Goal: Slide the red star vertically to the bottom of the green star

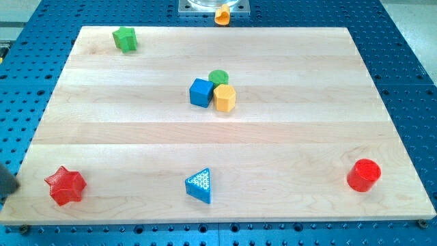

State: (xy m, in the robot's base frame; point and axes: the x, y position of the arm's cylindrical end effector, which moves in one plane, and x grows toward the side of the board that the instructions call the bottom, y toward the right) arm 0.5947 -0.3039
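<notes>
The red star [66,185] lies near the board's bottom-left corner. The green star [125,39] lies near the top-left corner, far above the red star and a little to its right. A dark piece of my rod enters at the view's left edge, and my tip [13,186] is just left of the red star, off the board's edge, with a small gap between them.
A blue cube [201,92], a yellow hexagon [224,98] and a green cylinder [218,77] cluster at the board's upper middle. A blue triangle [199,185] lies at the bottom centre. A red cylinder [363,175] stands at the bottom right. The wooden board [287,143] rests on a blue perforated table.
</notes>
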